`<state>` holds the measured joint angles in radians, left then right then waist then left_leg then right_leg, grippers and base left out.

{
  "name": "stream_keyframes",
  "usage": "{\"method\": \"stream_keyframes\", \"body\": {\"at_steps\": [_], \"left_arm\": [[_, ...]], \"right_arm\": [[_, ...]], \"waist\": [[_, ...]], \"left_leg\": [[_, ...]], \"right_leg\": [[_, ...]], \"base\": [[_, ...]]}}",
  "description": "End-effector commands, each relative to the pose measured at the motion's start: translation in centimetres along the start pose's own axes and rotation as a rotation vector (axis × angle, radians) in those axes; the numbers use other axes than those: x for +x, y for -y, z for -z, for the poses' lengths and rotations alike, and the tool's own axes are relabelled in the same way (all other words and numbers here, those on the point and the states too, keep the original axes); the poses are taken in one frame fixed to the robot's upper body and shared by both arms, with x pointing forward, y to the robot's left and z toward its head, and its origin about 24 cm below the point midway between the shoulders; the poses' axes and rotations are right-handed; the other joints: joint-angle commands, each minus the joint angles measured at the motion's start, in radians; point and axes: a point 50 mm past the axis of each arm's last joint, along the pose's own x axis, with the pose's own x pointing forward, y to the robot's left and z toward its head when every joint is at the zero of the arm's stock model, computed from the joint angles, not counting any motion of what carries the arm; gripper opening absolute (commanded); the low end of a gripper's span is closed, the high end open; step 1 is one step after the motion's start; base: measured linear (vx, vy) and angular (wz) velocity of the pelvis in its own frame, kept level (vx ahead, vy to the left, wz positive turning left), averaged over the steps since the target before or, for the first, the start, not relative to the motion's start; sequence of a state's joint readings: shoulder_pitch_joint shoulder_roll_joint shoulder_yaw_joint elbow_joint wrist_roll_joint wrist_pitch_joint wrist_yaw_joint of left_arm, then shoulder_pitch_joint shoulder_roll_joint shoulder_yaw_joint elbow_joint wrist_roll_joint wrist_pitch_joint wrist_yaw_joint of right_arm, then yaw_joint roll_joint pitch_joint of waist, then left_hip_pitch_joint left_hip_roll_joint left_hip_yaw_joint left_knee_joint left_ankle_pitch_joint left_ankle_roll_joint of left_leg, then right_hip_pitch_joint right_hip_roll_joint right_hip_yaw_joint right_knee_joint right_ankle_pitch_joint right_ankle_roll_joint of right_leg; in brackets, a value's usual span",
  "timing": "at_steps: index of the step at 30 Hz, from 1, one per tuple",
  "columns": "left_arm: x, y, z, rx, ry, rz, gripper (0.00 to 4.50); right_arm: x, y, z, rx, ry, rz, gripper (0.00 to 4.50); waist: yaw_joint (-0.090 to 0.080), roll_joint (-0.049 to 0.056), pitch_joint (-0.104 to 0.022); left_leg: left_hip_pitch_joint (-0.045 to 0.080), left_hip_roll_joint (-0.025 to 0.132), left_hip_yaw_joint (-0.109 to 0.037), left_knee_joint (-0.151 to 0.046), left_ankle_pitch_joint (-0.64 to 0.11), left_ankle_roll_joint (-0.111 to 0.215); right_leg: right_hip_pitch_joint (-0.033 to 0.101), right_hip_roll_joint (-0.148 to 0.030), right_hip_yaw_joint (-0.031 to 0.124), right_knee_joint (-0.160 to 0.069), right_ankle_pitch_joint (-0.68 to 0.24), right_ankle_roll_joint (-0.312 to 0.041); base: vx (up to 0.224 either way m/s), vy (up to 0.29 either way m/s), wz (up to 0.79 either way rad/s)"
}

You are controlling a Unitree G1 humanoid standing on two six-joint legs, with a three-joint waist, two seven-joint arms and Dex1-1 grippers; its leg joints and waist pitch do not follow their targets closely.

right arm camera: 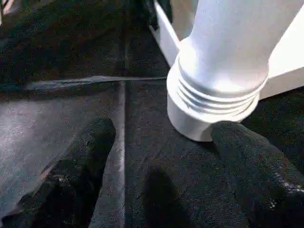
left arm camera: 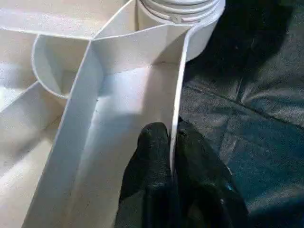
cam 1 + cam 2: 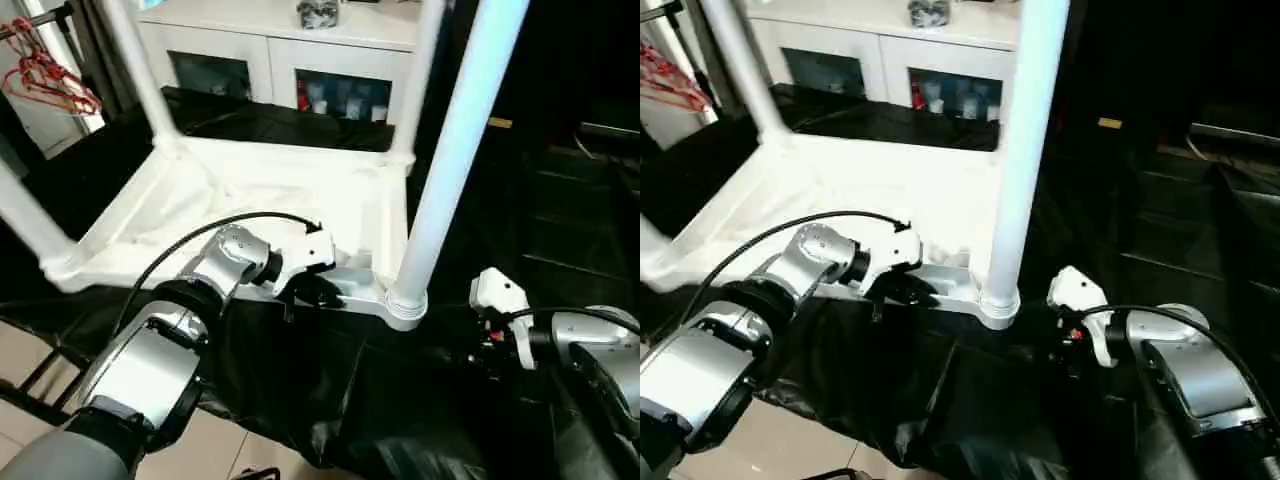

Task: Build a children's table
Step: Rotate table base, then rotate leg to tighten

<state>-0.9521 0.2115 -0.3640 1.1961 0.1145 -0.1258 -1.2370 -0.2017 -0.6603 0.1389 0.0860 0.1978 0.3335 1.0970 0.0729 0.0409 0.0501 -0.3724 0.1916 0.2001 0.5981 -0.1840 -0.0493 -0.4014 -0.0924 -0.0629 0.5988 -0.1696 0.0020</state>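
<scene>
The white children's table lies upside down on a black cloth, ribbed underside up. Its tubular legs stand in the corner sockets; the nearest leg rises from the front right socket. My left gripper is shut on the thin front rim wall of the top, one finger on each side, just left of that socket. My right gripper stands open low over the cloth. Its two black fingers are spread apart right in front of the ridged base of the nearest leg, without touching it.
A white cabinet with glass doors stands behind the table. Red hangers hang at the far left. The black cloth drapes over the front edge above a tiled floor. Dark shelving is on the right.
</scene>
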Motion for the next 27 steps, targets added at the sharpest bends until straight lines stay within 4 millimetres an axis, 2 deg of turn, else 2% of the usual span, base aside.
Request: {"method": "stream_keyframes", "body": {"at_steps": [1,3,4,6,7,8,9,10,11,14,15,16,18,19,25,27], "left_arm": [[0.3,0.3,1.7,-0.129,0.007,-0.05,0.03],[0.6,0.3,1.4,-0.155,0.048,-0.085,0.03],[0.8,0.4,1.4,-0.148,0.057,-0.091,0.0],[1.2,0.8,1.4,-0.129,0.081,-0.083,0.0],[1.3,1.1,1.4,-0.127,0.096,-0.08,0.0],[1.5,1.4,1.4,-0.106,0.122,-0.08,0.0],[1.6,1.6,1.3,-0.094,0.132,-0.08,0.0],[1.9,1.9,1.4,-0.084,0.145,-0.082,0.0],[1.9,2.0,1.4,-0.08,0.15,-0.082,0.0],[2.2,2.7,1.5,-0.042,0.176,-0.069,0.0],[2.3,2.9,1.7,-0.046,0.172,-0.061,0.0],[2.4,3.1,1.8,-0.053,0.167,-0.058,0.0],[2.3,3.3,1.9,-0.05,0.157,-0.066,0.0],[2.3,3.3,2.0,-0.05,0.154,-0.069,0.0],[2.0,3.4,2.0,-0.056,0.157,-0.067,0.0],[1.9,3.4,2.0,-0.057,0.158,-0.065,0.0]], "right_arm": [[-0.4,0.8,-0.6,-0.016,0.032,0.062,3.78],[-0.5,1.1,-0.5,0.0,0.042,0.091,3.78],[-0.6,1.2,-0.5,-0.001,0.046,0.107,4.04],[-0.5,1.3,-0.5,0.012,0.062,0.128,4.04],[-0.4,1.4,-0.5,0.018,0.073,0.144,4.14],[-0.2,1.5,-0.6,0.036,0.098,0.162,4.35],[-0.1,1.5,-0.6,0.042,0.108,0.165,4.44],[0.2,1.5,-0.7,0.04,0.116,0.18,4.44],[0.3,1.6,-0.7,0.04,0.117,0.188,4.49],[1.3,2.3,-0.9,0.034,0.115,0.269,4.49],[1.6,2.5,-1.0,0.033,0.119,0.288,4.49],[1.8,2.6,-1.1,0.032,0.123,0.297,4.49],[2.5,2.5,-1.2,0.047,0.132,0.279,4.49],[2.8,2.4,-1.2,0.042,0.124,0.271,4.49],[4.2,2.5,-1.5,0.04,0.13,0.251,4.49],[4.5,2.7,-1.6,0.036,0.131,0.254,4.22]], "waist": [[0.006,-0.022,-0.063],[0.002,-0.031,-0.062],[0.002,-0.029,-0.063],[-0.003,-0.032,-0.064],[-0.006,-0.031,-0.065],[-0.008,-0.034,-0.066],[-0.008,-0.032,-0.065],[-0.01,-0.037,-0.064],[-0.01,-0.033,-0.063],[-0.014,-0.033,-0.062],[-0.017,-0.037,-0.063],[-0.017,-0.034,-0.064],[-0.016,-0.032,-0.063],[-0.016,-0.036,-0.064],[-0.018,-0.031,-0.066],[-0.019,-0.031,-0.065]], "left_leg": [[0.009,0.034,-0.021,-0.066,-0.228,0.072],[0.009,0.034,-0.021,-0.065,-0.224,0.075],[0.009,0.033,-0.021,-0.065,-0.22,0.08],[0.005,0.034,-0.022,-0.065,-0.206,0.089],[0.005,0.034,-0.02,-0.064,-0.201,0.095],[0.006,0.035,-0.019,-0.064,-0.199,0.1],[0.006,0.036,-0.02,-0.065,-0.2,0.101],[0.006,0.035,-0.019,-0.065,-0.203,0.103],[0.007,0.035,-0.019,-0.066,-0.204,0.101],[0.006,0.036,-0.021,-0.069,-0.208,0.085],[0.005,0.036,-0.021,-0.07,-0.206,0.081],[0.009,0.037,-0.02,-0.07,-0.21,0.075],[0.01,0.037,-0.02,-0.07,-0.215,0.078],[0.008,0.037,-0.019,-0.07,-0.208,0.08],[0.007,0.036,-0.018,-0.069,-0.183,0.084],[0.006,0.034,-0.017,-0.068,-0.183,0.082]], "right_leg": [[0.053,-0.058,0.032,-0.083,-0.296,-0.242],[0.053,-0.059,0.032,-0.083,-0.299,-0.245],[0.053,-0.058,0.032,-0.084,-0.309,-0.239],[0.054,-0.058,0.032,-0.081,-0.291,-0.241],[0.053,-0.058,0.032,-0.082,-0.284,-0.242],[0.052,-0.056,0.032,-0.083,-0.28,-0.241],[0.051,-0.057,0.032,-0.082,-0.283,-0.241],[0.05,-0.055,0.032,-0.084,-0.298,-0.231],[0.047,-0.055,0.032,-0.085,-0.319,-0.224],[0.044,-0.058,0.033,-0.087,-0.358,-0.208],[0.044,-0.057,0.033,-0.087,-0.361,-0.205],[0.041,-0.057,0.033,-0.086,-0.364,-0.203],[0.041,-0.055,0.035,-0.086,-0.355,-0.202],[0.042,-0.056,0.036,-0.083,-0.337,-0.203],[0.043,-0.056,0.036,-0.077,-0.285,-0.22],[0.044,-0.055,0.036,-0.078,-0.286,-0.22]], "base": [[0.0,0.0,0.0],[0.0,0.0,0.0],[0.0,0.0,0.0],[0.0,0.0,0.0],[0.0,0.0,0.0],[0.0,0.0,0.0],[0.0,0.0,0.0],[0.0,0.0,0.0],[0.0,0.0,0.0],[0.0,0.0,0.0],[0.0,0.0,0.0],[0.0,0.0,0.0],[0.0,0.0,0.0],[0.0,0.0,0.0],[0.0,0.0,0.0],[0.0,0.0,0.0]]}}
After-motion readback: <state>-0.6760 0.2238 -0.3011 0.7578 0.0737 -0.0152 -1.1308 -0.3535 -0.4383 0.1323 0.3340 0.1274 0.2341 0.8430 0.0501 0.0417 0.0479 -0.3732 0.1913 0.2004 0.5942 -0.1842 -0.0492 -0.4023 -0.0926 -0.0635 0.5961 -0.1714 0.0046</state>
